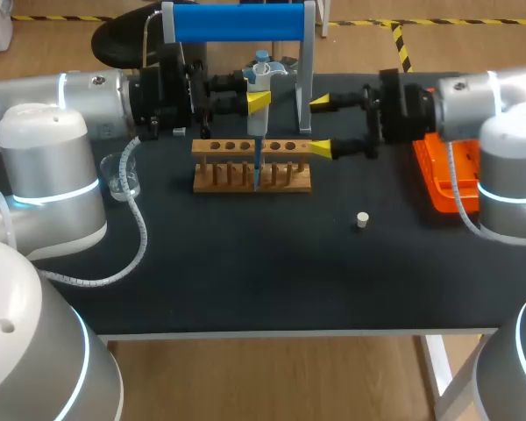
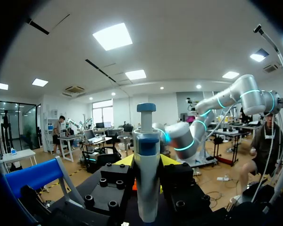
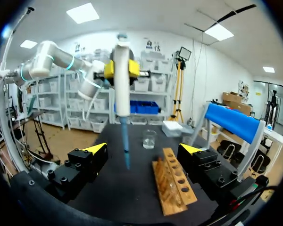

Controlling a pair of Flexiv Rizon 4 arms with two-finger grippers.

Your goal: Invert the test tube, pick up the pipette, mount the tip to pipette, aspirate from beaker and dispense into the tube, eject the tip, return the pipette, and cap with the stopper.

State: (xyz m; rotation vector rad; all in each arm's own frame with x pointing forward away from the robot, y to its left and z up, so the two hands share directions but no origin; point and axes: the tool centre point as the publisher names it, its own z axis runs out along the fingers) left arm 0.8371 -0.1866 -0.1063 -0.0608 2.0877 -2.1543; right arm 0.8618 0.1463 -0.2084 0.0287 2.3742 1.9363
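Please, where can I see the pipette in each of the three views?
Head view: the pipette stands upright at the wooden rack's middle, held by the left gripper.
Left wrist view: the pipette is between the gripper's own fingers.
Right wrist view: the pipette is ahead of the open right gripper.
Shared landmark: the blue-barred stand.

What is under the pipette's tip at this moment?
Bare black table lies under the blue tip of the pipette, beside the wooden rack. From the head view the tip overlaps the rack, hiding that spot.
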